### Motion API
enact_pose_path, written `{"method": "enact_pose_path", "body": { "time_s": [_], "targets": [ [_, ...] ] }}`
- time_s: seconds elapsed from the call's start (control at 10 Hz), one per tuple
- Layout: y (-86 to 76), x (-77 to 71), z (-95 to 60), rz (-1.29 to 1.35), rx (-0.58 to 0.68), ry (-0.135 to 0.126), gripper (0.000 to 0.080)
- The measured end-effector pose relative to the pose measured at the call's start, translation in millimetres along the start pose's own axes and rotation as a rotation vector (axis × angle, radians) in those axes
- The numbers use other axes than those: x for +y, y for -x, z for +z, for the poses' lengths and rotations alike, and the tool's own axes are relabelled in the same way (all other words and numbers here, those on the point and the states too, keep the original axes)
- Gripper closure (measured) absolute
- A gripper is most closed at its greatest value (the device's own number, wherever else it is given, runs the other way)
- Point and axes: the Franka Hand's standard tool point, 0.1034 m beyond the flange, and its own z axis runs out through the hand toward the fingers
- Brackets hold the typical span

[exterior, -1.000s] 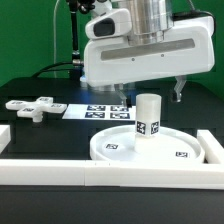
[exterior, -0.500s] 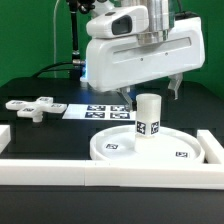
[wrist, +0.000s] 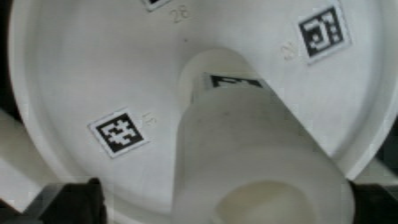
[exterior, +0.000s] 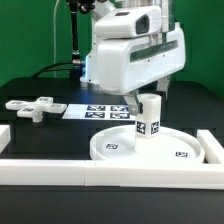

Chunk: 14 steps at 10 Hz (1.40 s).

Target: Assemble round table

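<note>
Standing on disc (exterior: 112, 149), post (exterior: 149, 118) directly beneath gripper (exterior: 147, 96)

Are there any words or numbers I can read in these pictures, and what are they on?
A handwritten 28 on the round disc; no word or brand name can be read anywhere.
Fainter numbers show beside the disc's other tags; the black-and-white square tags are patterns, not text: on the round disc, the post and the marker board.
Dark marks on the foot piece: too small to make out.
</note>
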Motion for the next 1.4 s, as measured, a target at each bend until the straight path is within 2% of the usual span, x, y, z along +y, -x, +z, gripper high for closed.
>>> {"method": "enact_pose_path", "body": {
  "time_s": [0.2, 0.5, 1.2, 1.3, 1.4],
  "targets": [
    [-0.8, 0.3, 0.7, -0.145, -0.018, 0.02, 0.015],
    [0.0, -0.9, 3.6, -0.363, -0.066, 0.033, 0.015],
    [5.4, 0.1, 8.3, -0.721, -0.125, 0.029, 0.015],
    [4.8, -0.9, 8.7, -0.704, -0.125, 0.028, 0.0277],
    [8.4, -2.6, 10.2, -0.701, -0.131, 0.014, 0.0392]
  ]
}}
